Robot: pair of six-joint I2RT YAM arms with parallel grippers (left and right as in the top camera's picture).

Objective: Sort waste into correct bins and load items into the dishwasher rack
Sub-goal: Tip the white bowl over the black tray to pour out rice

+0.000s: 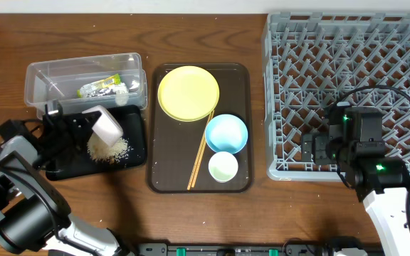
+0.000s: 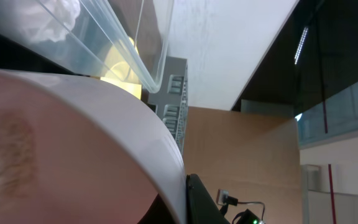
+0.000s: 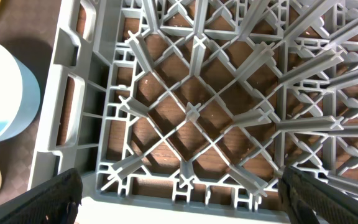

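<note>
At the far left of my wooden table (image 1: 191,213) sits a clear rectangular plastic tub (image 1: 41,75) holding a green-and-yellow printed wrapper (image 1: 100,87) and a white crumpled scrap (image 1: 132,86). Just in front lies a shallow black rectangular tray (image 1: 77,163) with a heap of whitish rice grains (image 1: 109,148).

My left gripper (image 1: 82,119) is clamped on the rim of a white bowl (image 1: 107,126), which is tipped on its side above the rice. The left wrist view shows that smooth rim and one finger (image 2: 199,198). I judge the bowl rigid, glossy and slippery (likely breakable if dropped), so a firm pinch across the rim suits it. The tub's wall stands close behind.

In the middle, a brown serving tray (image 1: 166,156) carries a round yellow plate (image 1: 188,92), a light blue bowl (image 1: 226,133), a small pale cup (image 1: 223,166) and wooden chopsticks (image 1: 199,156). The chopsticks lie slantwise just beside the blue bowl. They are thin and will probably be fiddly to take.

On the right is the large square grey plastic rack (image 1: 283,171) of upright pegs, with nothing in it. My right gripper (image 1: 317,148) hovers over its near left corner, fingers spread wide and holding nothing. Those pegs could snag a tilted bowl.
</note>
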